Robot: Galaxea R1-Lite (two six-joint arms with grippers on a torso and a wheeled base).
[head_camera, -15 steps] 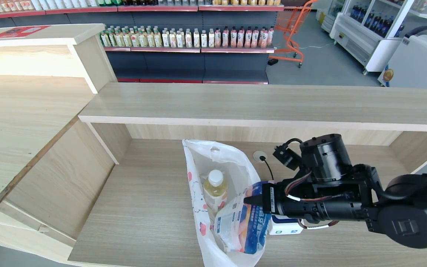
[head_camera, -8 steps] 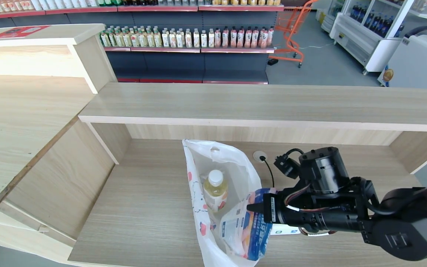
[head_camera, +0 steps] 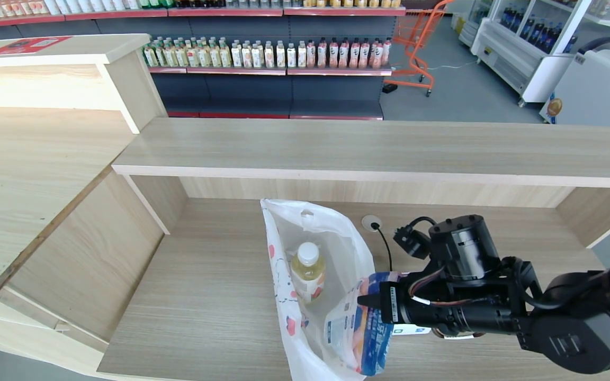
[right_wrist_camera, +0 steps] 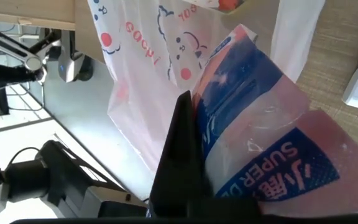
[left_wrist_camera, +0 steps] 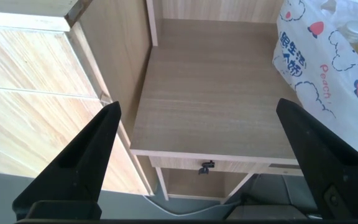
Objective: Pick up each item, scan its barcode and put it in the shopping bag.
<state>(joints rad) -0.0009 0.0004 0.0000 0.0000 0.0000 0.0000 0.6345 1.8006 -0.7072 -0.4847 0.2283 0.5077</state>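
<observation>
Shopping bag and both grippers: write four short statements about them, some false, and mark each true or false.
1. The right gripper is shut on the blue packet. True.
2. A white-capped bottle stands inside the shopping bag. True.
3. The left gripper holds a bottle. False: it is open and empty.
4. The blue packet lies flat beside the shopping bag. False: it hangs from the right gripper, its lower end in the bag's mouth.

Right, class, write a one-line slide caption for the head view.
Right hand holds a blue-and-pink packet in the mouth of the shopping bag, beside a bottle already inside.
</observation>
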